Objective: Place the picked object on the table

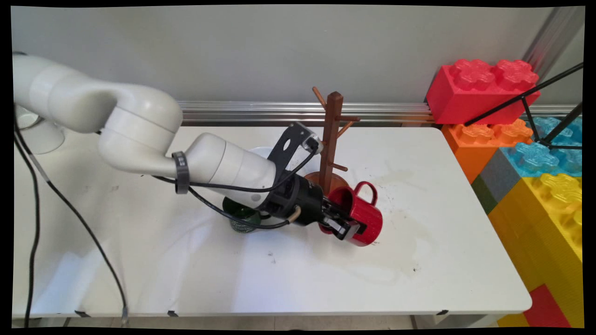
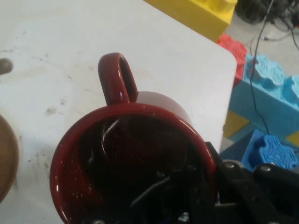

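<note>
pincer [image 1: 350,229] clamped on tilted red mug's [image 1: 365,215] rim

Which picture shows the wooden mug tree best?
The main view. There the mug tree stands whole, with post, pegs and round base, just behind the red mug that the gripper holds by its wall. The hand view shows only a brown sliver of its base at the left edge.

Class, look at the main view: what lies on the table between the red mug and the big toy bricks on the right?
Nothing: in the main view, only bare, stained white table lies between the red mug and the toy bricks.
</note>
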